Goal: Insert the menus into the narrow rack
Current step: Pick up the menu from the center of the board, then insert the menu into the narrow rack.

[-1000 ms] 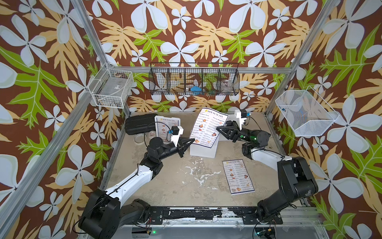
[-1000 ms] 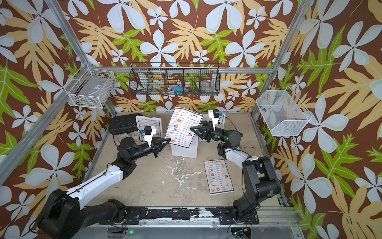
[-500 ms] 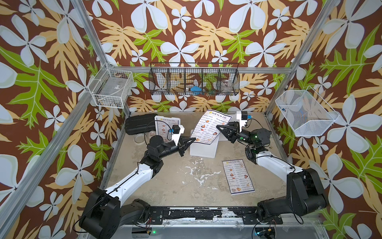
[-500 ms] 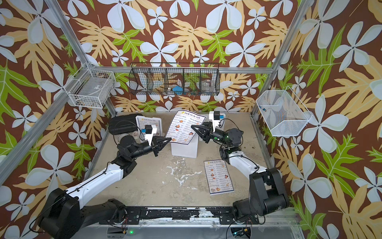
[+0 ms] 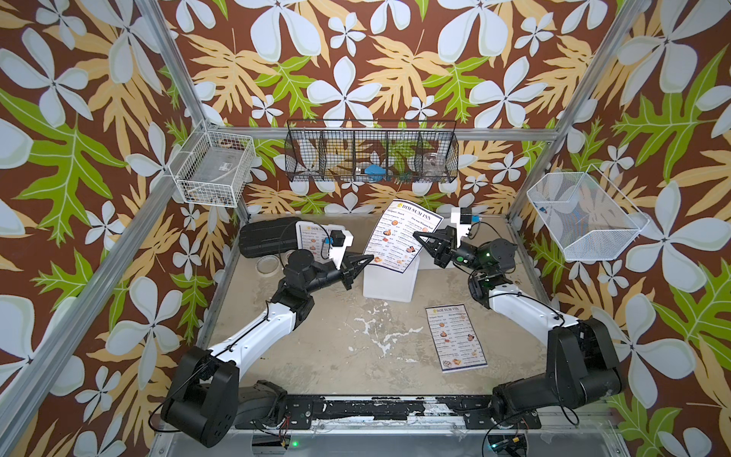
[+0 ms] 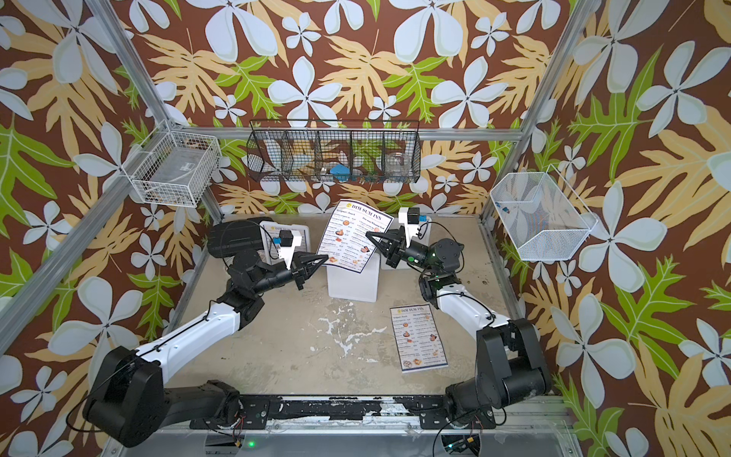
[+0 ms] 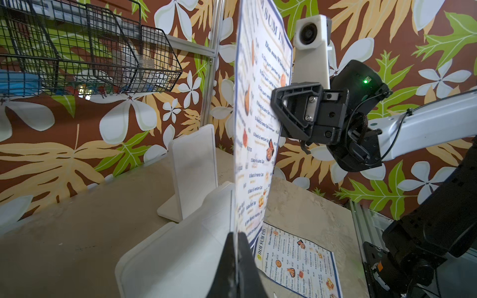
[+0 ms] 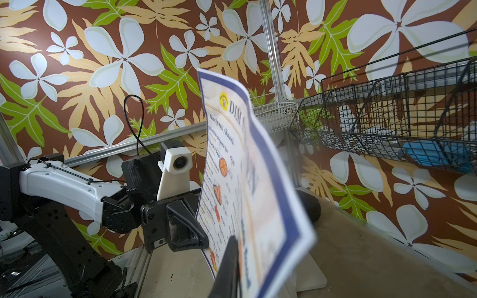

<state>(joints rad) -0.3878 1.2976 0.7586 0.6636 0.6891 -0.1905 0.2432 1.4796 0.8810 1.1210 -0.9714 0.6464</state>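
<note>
Because sheet flexes, grip: left gripper (image 5: pixel 369 258) and right gripper (image 5: pixel 417 236) both clamped on opposite edges of menu (image 5: pixel 400 234)
menu: upright over rack (image 5: pixel 389 285), back centre of tabletop (image 5: pixel 336 348)
spare menu (image 5: pixel 455 338): flat, front right

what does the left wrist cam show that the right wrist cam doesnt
Left wrist only: the right arm and a flat menu on the table. Right wrist only: the left arm and a white wire basket. Both: the held menu, upright, pinched by the left claw and right claw, plus the black wire basket.
</note>
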